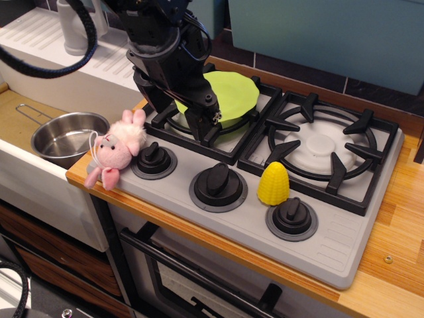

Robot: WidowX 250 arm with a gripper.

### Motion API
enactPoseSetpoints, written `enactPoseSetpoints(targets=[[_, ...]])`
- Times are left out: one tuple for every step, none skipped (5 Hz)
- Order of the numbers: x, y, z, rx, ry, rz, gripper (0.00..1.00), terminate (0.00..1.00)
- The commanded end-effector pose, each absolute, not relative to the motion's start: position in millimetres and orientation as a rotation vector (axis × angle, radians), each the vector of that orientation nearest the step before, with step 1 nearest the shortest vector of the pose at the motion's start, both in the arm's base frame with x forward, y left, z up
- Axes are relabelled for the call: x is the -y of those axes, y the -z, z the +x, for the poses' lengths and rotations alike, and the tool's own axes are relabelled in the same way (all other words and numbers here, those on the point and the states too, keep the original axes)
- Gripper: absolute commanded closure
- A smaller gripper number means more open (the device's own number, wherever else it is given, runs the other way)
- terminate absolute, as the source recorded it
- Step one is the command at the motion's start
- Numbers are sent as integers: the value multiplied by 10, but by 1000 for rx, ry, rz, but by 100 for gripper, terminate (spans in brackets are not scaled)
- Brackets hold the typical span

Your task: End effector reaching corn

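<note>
Yellow corn (273, 184) stands upright on the stove between two knobs, at four o'clock from the tool (207, 129); likely light, stiff, bumpy plastic, best pinched across its midsection; tool holds nothing, its jaws wide open.

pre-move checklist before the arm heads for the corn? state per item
1. Corn in view and unobstructed: ok. It stands upright on the stove panel between the middle knob and the right knob.
2. End effector away from corn: ok. It sits over the left burner by the green disc, not touching the corn.
3. Jaw opening: ok, wide open, though the fingers are dark against the grate.
4. Gripper empty: ok, nothing visible between the fingers.
5. Path toward corn: not ok without care. The middle knob and the burner grate lie close to the line.
6. Pink plush clear of the route: ok, it sits on the far side.
</note>
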State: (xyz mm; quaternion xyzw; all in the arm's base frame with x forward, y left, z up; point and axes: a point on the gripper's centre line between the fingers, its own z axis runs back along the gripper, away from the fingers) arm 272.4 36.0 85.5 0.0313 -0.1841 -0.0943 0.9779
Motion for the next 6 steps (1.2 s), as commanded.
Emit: enactPoseSetpoints(targets=[[-360,-855,2724,371,190,63,0,0],[-282,-935,2697,373,187,82,0,0],[-118,-974,2641,382,171,86,0,0],[130,-1013,2582,390,145,90,0,0],[318,-1091,2564,381,126,91,0,0],[393,-1183,2610,363,131,91,0,0]])
